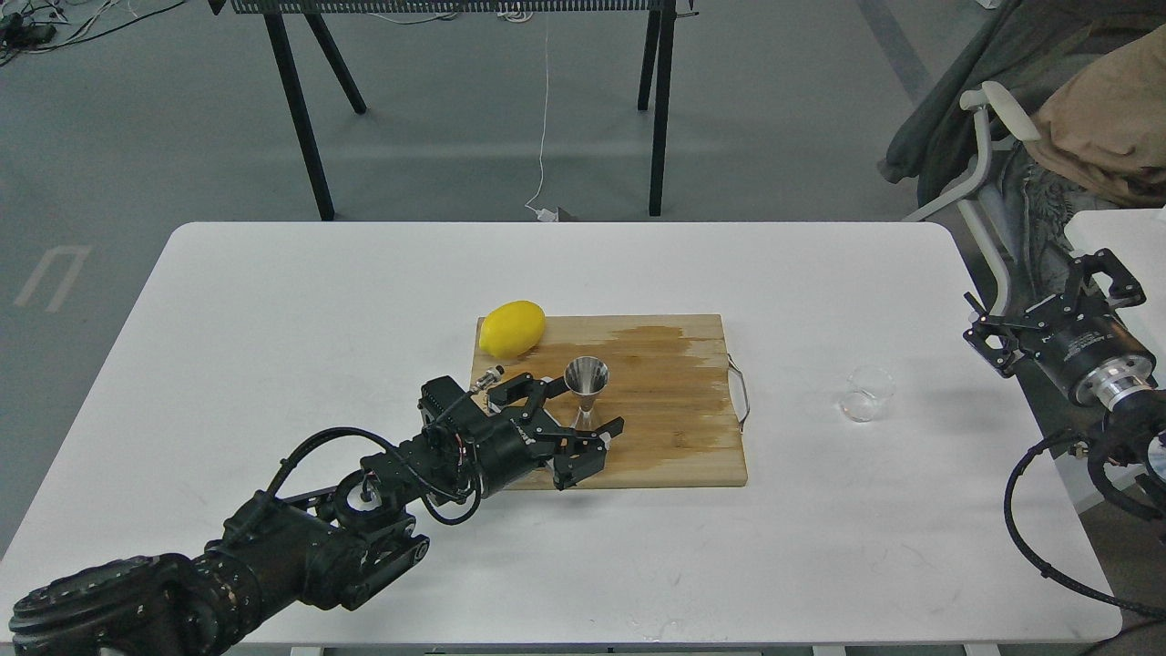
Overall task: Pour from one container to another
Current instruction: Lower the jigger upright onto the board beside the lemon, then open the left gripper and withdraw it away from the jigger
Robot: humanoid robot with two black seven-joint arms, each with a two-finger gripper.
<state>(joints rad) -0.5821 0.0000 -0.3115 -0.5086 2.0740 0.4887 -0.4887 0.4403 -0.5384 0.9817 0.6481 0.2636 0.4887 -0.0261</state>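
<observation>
The steel hourglass jigger [586, 383] stands upright on the wooden cutting board [674, 401], left of its middle. My left gripper [576, 426] lies low over the board's near-left part. It is open, and its fingertips [616, 425] reach beside the jigger's base without gripping it. The clear glass cup [867, 394] sits upright on the white table, right of the board, with nothing holding it. Off the table's right edge, my right gripper [1048, 312] hangs open and empty, a good hand's length from the cup.
A yellow lemon [512, 328] rests at the board's far-left corner. The board has a wet dark patch and a wire handle [740, 392] on its right side. A chair with clothes stands at the far right.
</observation>
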